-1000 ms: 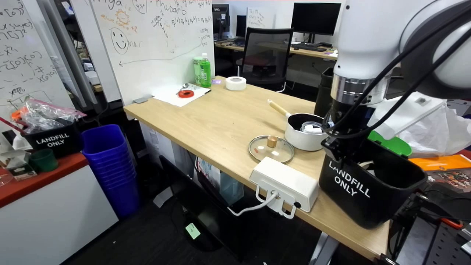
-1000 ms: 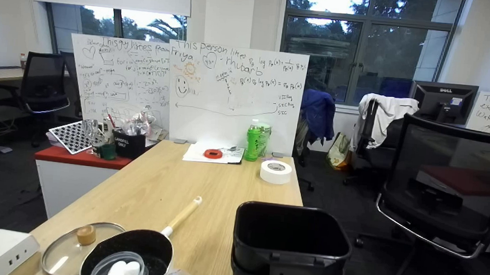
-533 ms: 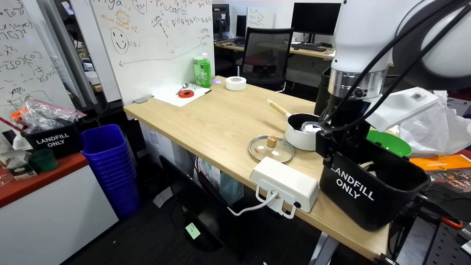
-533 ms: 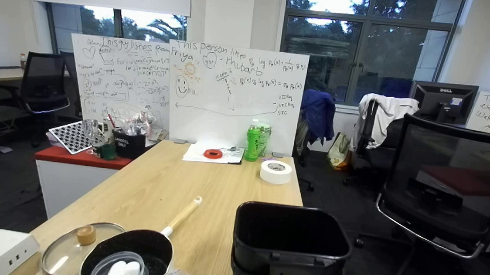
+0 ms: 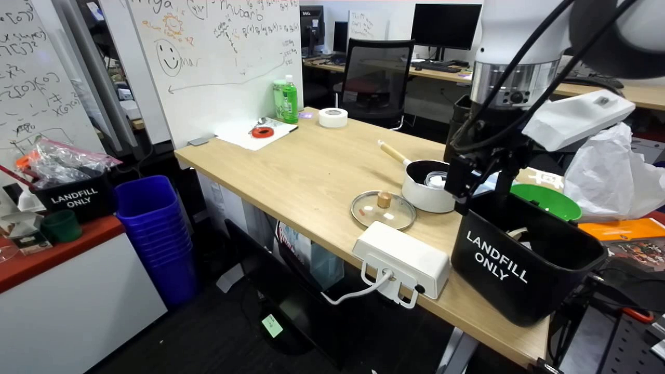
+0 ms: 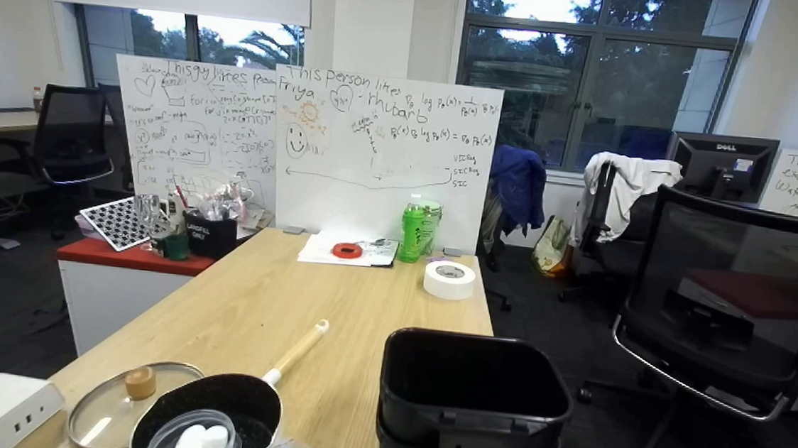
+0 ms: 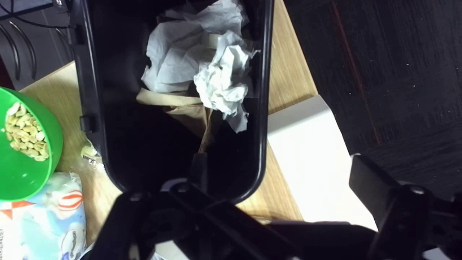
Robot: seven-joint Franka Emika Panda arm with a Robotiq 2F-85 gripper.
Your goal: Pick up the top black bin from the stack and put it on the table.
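Gripper (image 7: 279, 168) has moved up since half a second ago: it was hiding a bit of the lettering, now LANDFILL ONLY shows in full. Black bin (image 5: 524, 259) hasn't budged in that time. Fingers (image 7: 375, 180) are spread wide, fwiw: wrist view puts one over the bin's mouth and the other outside the rim, above a white box (image 7: 317, 144). Can't tell if either touches anything. Bin's just below them, standing on the corner of the table (image 5: 322, 161). Crumpled paper (image 7: 223, 79) sits inside it, ahead of the inner finger, and a green bowl (image 7: 54, 137) is past the bin's opposite side. Stack of black bins (image 5: 453, 135) shows beyond the fingers, partly behind the arm (image 5: 519, 31).
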